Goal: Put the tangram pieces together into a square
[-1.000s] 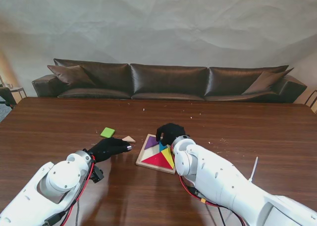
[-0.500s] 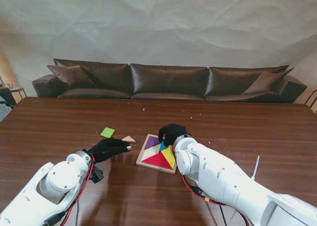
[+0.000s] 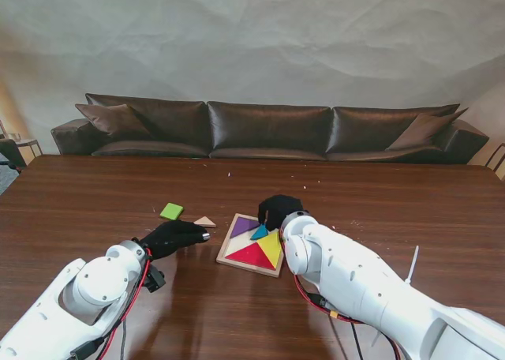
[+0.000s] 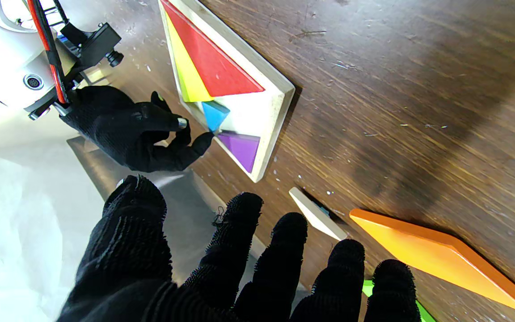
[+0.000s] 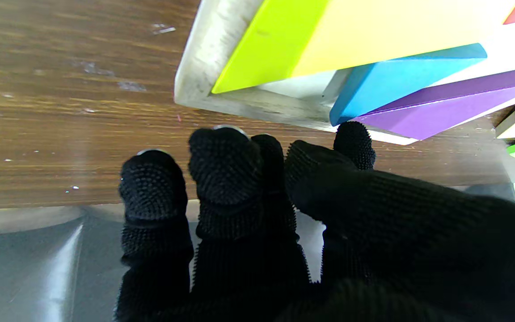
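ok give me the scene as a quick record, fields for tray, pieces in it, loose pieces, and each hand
tray: wooden tray on the table, between the two hands
pieces in tray: red triangle, yellow triangle, blue triangle, purple piece; part of the tray floor is bare
loose pieces: green square, tan triangle, orange piece, all left of the tray
left hand: open, fingers apart, holding nothing
right hand: at the tray's far edge, a fingertip at the blue triangle; grip cannot be told

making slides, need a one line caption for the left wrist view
Right robot hand fingertips at the blue triangle in the wooden tray; orange piece lies outside.
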